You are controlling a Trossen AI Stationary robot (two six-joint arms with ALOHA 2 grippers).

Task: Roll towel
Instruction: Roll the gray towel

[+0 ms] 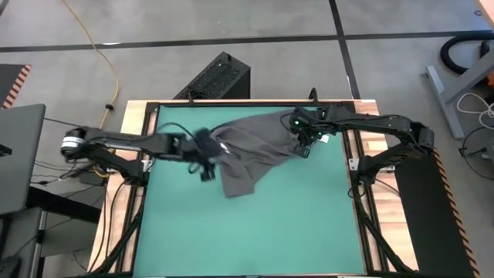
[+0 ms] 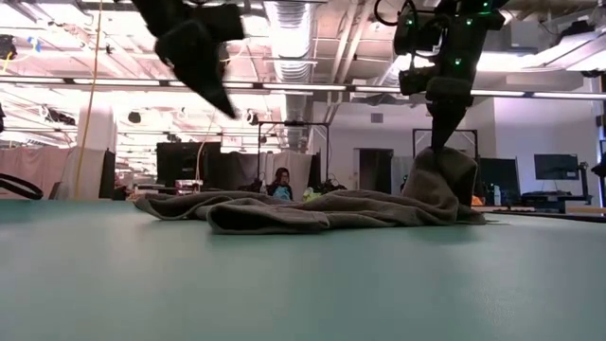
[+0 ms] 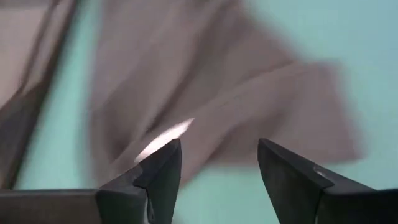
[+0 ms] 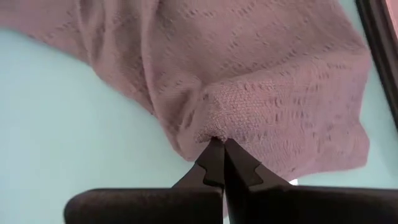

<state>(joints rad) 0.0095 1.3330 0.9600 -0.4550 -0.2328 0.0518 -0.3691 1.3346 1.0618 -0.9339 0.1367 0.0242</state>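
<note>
Your right gripper (image 4: pixel 219 149) is pinched shut on a raised corner of the towel (image 1: pixel 258 147) at the far right of the green mat (image 1: pixel 309 224); your left gripper (image 3: pixel 217 168) hangs above the towel's left end, fingers apart, holding nothing. The towel's long axis runs between the two arms, its left end nearer the left arm. Dark grey, crumpled and folded over itself, unrolled

Towel (image 1: pixel 255 150): dark grey, soft knit cloth, crumpled and unrolled.
Pose: spread loosely in folds, one corner lifted into a small peak on the right side.
Place: on the far half of the green mat (image 1: pixel 255 232), reaching toward its middle.
</note>
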